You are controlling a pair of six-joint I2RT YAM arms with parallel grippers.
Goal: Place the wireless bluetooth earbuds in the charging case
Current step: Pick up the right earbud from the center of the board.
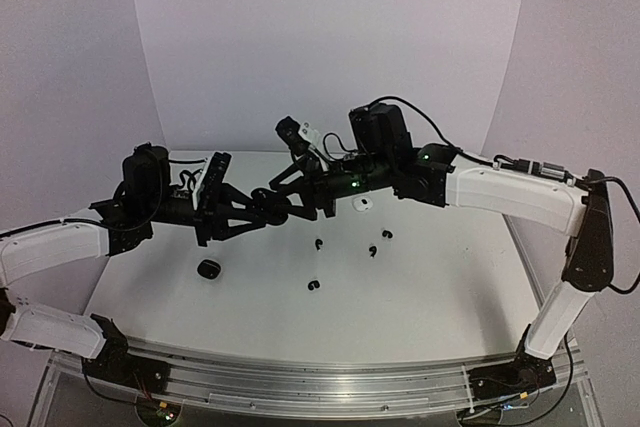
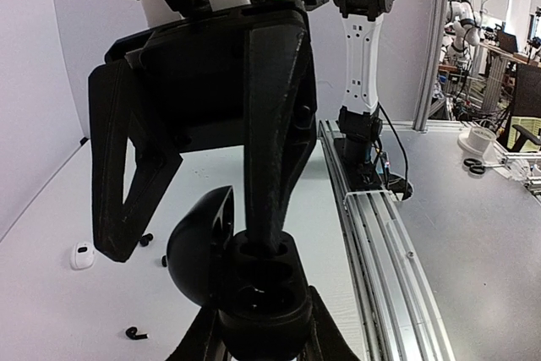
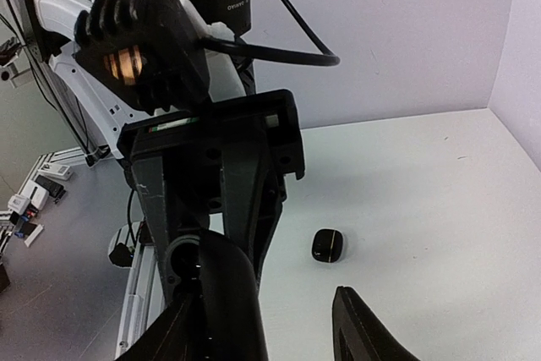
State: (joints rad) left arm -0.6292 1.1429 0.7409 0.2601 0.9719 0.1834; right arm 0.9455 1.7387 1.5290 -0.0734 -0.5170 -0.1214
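Note:
My left gripper (image 2: 258,323) is shut on a black charging case (image 2: 258,289) held above the table, its lid (image 2: 201,251) swung open to the left. My right gripper (image 3: 283,272) is open. One of its fingers (image 2: 272,158) reaches down into the case's upper socket, and the other finger (image 2: 125,200) hangs free beside the lid. The sockets are too dark to show what lies in them. In the top view the two grippers meet at mid-table (image 1: 268,201). Several loose black earbuds (image 1: 318,244) (image 1: 373,250) (image 1: 314,285) lie on the table below.
A white case (image 1: 362,203) lies behind the loose buds, and a closed black case (image 1: 208,269) sits at front left, also seen in the right wrist view (image 3: 328,245). A metal rail (image 1: 320,377) runs along the table's near edge.

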